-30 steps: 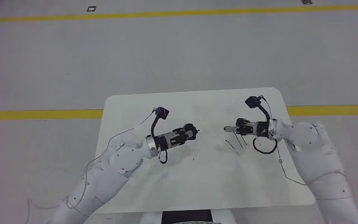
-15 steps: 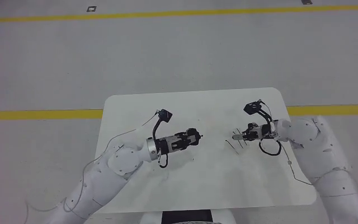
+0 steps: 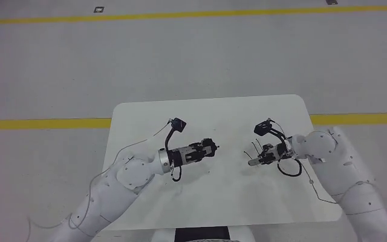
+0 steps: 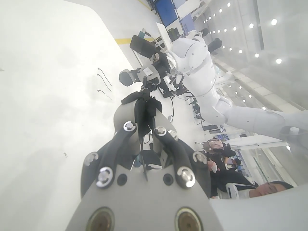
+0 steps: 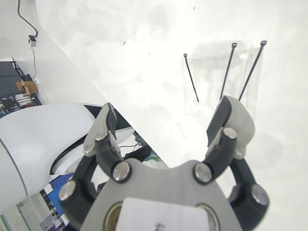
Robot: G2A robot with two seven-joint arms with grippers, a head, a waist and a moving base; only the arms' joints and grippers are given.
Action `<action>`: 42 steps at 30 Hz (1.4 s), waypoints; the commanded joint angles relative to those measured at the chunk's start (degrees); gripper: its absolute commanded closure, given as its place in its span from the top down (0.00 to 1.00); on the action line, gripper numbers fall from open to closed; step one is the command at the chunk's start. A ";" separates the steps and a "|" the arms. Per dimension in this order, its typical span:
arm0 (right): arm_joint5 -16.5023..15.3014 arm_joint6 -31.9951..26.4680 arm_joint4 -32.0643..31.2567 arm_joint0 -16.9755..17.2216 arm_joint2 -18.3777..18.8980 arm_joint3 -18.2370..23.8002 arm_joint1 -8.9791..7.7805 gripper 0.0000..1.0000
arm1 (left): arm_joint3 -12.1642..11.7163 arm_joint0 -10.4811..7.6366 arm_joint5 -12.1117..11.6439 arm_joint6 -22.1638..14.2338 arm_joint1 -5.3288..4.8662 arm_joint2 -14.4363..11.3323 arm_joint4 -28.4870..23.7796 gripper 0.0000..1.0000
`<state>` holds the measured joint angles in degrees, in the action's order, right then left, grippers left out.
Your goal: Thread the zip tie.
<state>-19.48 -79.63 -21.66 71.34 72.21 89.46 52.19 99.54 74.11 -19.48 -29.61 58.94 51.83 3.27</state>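
Note:
My left gripper (image 3: 213, 147) hovers over the middle of the white table (image 3: 181, 121). In the left wrist view it (image 4: 142, 102) is shut on a thin black zip tie (image 4: 143, 145) that runs back between its fingers. Three more black zip ties (image 5: 227, 73) lie side by side on a clear sheet (image 5: 250, 97), also visible on the table (image 3: 258, 147) (image 4: 104, 81). My right gripper (image 5: 167, 108) (image 3: 250, 162) is open just short of their tail ends, with one finger (image 5: 223, 114) close to two of them and nothing between its fingers.
The table's right edge (image 5: 79, 78) runs close behind my right gripper. Small dark specks (image 5: 124, 43) dot the tabletop. Grey floor with yellow lines (image 3: 54, 123) surrounds the table.
My right gripper has swung toward the table's front and turned, now pointing at the lying zip ties' tails. The left gripper shifted slightly toward the centre, then held still.

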 commanded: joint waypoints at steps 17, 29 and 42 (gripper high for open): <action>1.91 5.13 -5.69 -5.29 -8.11 -5.52 1.25 1.00 | 0.00 0.00 0.00 0.00 0.00 0.00 0.00 0.00; 1.73 7.14 -8.19 -5.03 -9.09 -6.13 1.26 1.00 | 0.00 0.00 0.00 0.00 0.00 0.00 0.00 0.00; 0.95 8.97 -8.54 -5.24 -8.53 -6.57 0.80 0.41 | 0.00 0.00 0.00 0.00 0.00 0.00 0.00 0.00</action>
<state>-18.51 -70.74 -30.03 66.01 63.61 82.74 53.04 99.54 74.11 -19.48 -29.61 58.94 51.83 3.27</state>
